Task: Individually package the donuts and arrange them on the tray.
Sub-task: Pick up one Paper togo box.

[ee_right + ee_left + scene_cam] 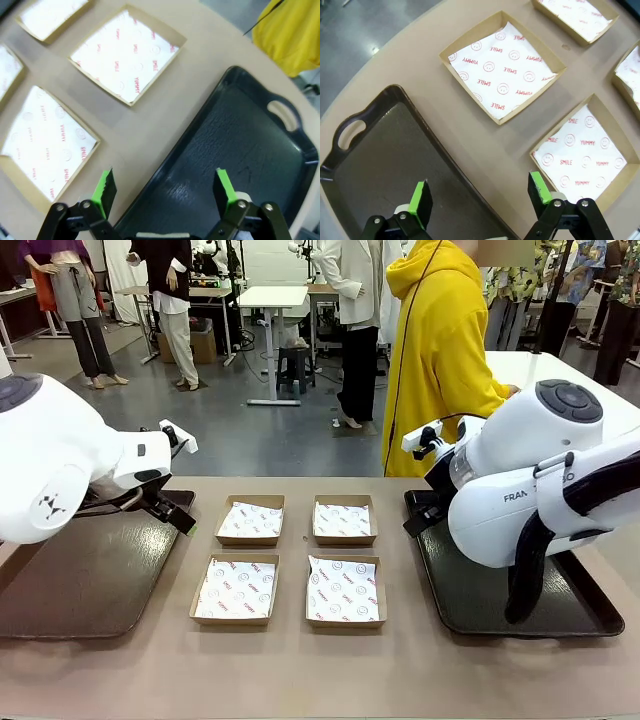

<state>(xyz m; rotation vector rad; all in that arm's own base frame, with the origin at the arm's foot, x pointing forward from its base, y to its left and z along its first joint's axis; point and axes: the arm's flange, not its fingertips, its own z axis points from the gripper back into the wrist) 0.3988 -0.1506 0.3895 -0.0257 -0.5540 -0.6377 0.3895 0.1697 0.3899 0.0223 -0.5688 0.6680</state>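
**Boxes staged, both grippers waiting open**

Four paper-lined cardboard boxes (pixel 232 620) sit two-by-two between left tray (pixel 90 580) and right tray (pixel 480 590), probably staged for one ring each. Left gripper (pixel 480 194) hovers over its tray's inner edge, fingers apart, holding nothing. Right gripper (pixel 165 182) is the same over its own tray. Where the donuts are: can't tell, so no heading or long axis to give.

Looking across, the right arm (pixel 530 490) blocks much of the right tray (pixel 470 600) toward 1 o'clock; the left arm (pixel 60 465) covers the 11 o'clock corner of the left tray (pixel 100 580), clipped too by the frame at 9 o'clock; the person (pixel 440 360) is cut off at 12 o'clock; in the left wrist view a box (pixel 580 17) at 1 o'clock and a second box (pixel 629 75) at 3 o'clock run off the edge.
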